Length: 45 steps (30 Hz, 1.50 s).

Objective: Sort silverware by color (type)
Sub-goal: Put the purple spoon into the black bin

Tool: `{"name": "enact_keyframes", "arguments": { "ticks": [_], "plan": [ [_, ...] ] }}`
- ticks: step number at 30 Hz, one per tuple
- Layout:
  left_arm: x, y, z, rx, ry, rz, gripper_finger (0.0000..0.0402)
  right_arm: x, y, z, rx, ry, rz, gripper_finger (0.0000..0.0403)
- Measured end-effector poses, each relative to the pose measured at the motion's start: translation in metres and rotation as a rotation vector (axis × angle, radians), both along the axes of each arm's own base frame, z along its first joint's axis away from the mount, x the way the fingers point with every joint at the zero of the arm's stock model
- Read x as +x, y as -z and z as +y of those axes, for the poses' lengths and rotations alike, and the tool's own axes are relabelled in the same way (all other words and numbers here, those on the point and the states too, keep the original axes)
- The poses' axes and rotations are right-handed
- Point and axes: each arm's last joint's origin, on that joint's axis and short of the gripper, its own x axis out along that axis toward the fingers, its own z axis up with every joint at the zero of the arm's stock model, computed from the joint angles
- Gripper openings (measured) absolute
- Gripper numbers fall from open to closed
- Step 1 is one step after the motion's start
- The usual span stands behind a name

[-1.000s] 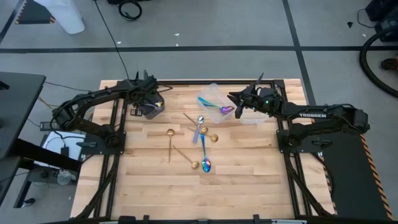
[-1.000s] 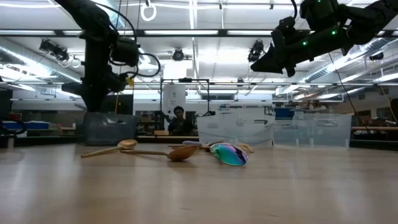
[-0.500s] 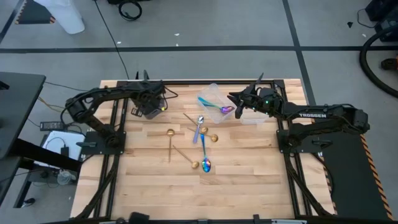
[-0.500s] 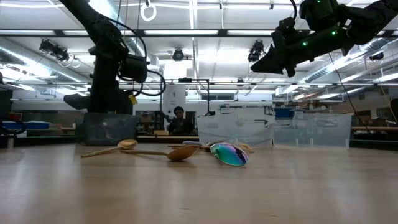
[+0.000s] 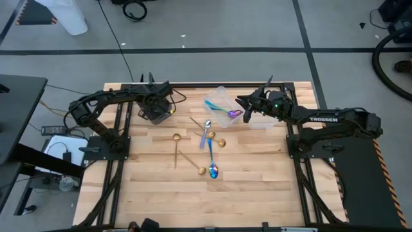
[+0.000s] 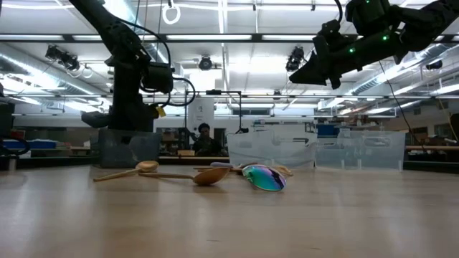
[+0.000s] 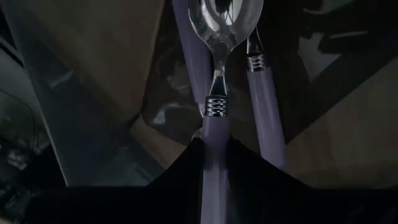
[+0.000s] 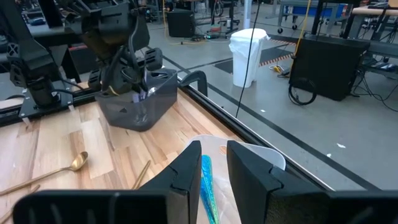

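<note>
My left gripper [image 5: 158, 108] is over the dark tub [image 5: 153, 116] at the table's far left, shut on a silver spoon [image 7: 219, 37] with a lavender handle. Its bowl points down into the tub, where two more lavender handles [image 7: 264, 99] lie. My right gripper [image 5: 244, 111] hovers level, high over the clear tub [image 5: 217, 98], part open and empty above an iridescent spoon [image 5: 225, 111] with a teal handle. On the table between the arms lie gold spoons [image 5: 176, 138], a silver-bowled spoon [image 5: 207, 129] and an iridescent spoon [image 5: 214, 171]. My left gripper pinches the spoon's lavender handle [image 7: 211, 143] between its two fingers, just behind the metal collar. The fingers slant steeply down from above and lie along the handle. The spoon juts straight out past the fingertips, bowl lowest, inside the dark tub's opening. My right gripper holds nothing between its two fingers. It comes nearly level from the table's right. The teal handle [image 8: 205, 177] lies in the clear tub, well below the fingertips.
A second clear tub [image 5: 261, 119] stands under the right arm, beside the first. The low view shows the tubs in a row at the far side [image 6: 272, 147], with the loose spoons [image 6: 265, 177] in front. Bare wood lies toward the near edge [image 5: 206, 200].
My left gripper has sunk toward the dark tub and shifted a little toward the table's right, rolling its wrist as it went, still shut on the silver spoon. My right gripper has kept still.
</note>
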Motion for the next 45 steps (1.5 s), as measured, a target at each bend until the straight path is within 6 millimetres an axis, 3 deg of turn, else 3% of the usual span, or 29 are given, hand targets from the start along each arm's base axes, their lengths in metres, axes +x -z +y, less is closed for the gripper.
{"name": "enact_keyframes", "arguments": {
  "ticks": [15, 40, 45],
  "plan": [
    [0.008, 0.0, 0.002, -0.029, -0.008, -0.146, 0.0057, 0.0, 0.0, 0.0, -0.002, 0.0, 0.002, 0.0087],
    [0.011, 0.001, -0.001, -0.145, -0.007, -0.246, 0.0058, 0.0, 0.0, 0.0, -0.002, -0.001, 0.002, 0.0087],
    [0.01, 0.001, -0.001, -0.154, -0.008, -0.248, 0.0083, 0.0, 0.0, 0.0, -0.002, 0.0, 0.002, 0.0087]
  ]
}}
